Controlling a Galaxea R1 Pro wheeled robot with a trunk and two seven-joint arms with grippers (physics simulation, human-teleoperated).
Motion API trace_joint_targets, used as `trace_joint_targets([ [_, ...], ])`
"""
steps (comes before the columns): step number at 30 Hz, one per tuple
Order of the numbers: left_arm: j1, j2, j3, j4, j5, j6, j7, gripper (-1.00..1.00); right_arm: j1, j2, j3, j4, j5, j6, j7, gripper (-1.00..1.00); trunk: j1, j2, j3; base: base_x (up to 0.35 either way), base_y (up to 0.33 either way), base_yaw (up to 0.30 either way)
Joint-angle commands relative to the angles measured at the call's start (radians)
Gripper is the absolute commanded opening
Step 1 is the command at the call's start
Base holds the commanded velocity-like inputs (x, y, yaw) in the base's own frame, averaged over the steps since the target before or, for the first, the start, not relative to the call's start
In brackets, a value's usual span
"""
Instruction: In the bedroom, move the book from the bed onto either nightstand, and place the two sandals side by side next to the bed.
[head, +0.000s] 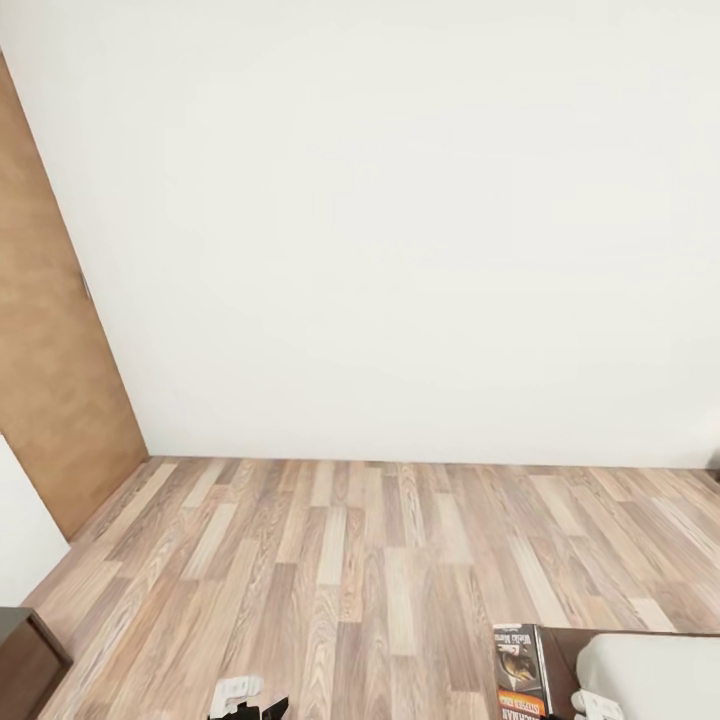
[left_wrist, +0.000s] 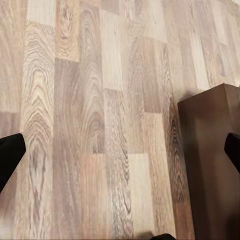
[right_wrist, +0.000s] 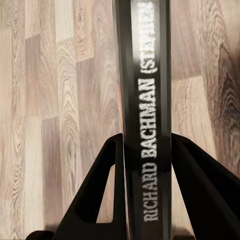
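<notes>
My right gripper (right_wrist: 147, 145) is shut on the book (right_wrist: 147, 90), squeezing it from both sides. Its dark spine with white lettering stands upright over the wood floor. In the head view the book (head: 520, 668) hangs at the bottom right, just left of a corner of the bed (head: 650, 675) with its dark frame and pale mattress. The left gripper (left_wrist: 120, 155) is open over bare floor, and its black tips (head: 250, 708) show at the bottom edge. The sandals are out of view.
A blank white wall stands ahead, with a brown door (head: 50, 380) at the left. The corner of a dark-brown cabinet (head: 25, 660) shows at the bottom left. I cannot tell whether it is a nightstand. Dark wooden furniture (left_wrist: 210, 165) lies beside the left gripper.
</notes>
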Motion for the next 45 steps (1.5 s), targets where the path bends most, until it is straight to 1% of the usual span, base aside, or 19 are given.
trace_joint_targets([
  [1, -0.001, 0.0, 0.008, 0.001, -0.011, -0.006, -0.001, 1.0, -0.001, 0.0, 0.006, 0.001, -0.01, -0.003, 0.005, -1.0, 0.001, -0.001, -0.001, 0.322, 0.0, 0.0],
  [9, -0.001, 0.0, 0.007, 0.001, -0.01, -0.006, 0.0, 1.0, -0.001, 0.0, 0.006, 0.001, -0.01, -0.003, 0.005, -1.0, 0.001, -0.001, -0.001, 0.322, 0.0, 0.0],
  [18, -0.001, 0.0, 0.007, 0.001, -0.012, -0.006, 0.043, 1.0, -0.001, -0.001, 0.006, 0.001, -0.01, -0.003, 0.004, -1.0, 0.001, -0.001, -0.001, 0.322, 0.0, 0.0],
  [45, -0.001, 0.0, 0.007, 0.001, -0.012, -0.007, 0.047, 1.0, -0.001, -0.002, 0.006, 0.0, -0.01, -0.003, 0.006, -1.0, 0.001, -0.001, -0.001, 0.313, 0.0, 0.0],
])
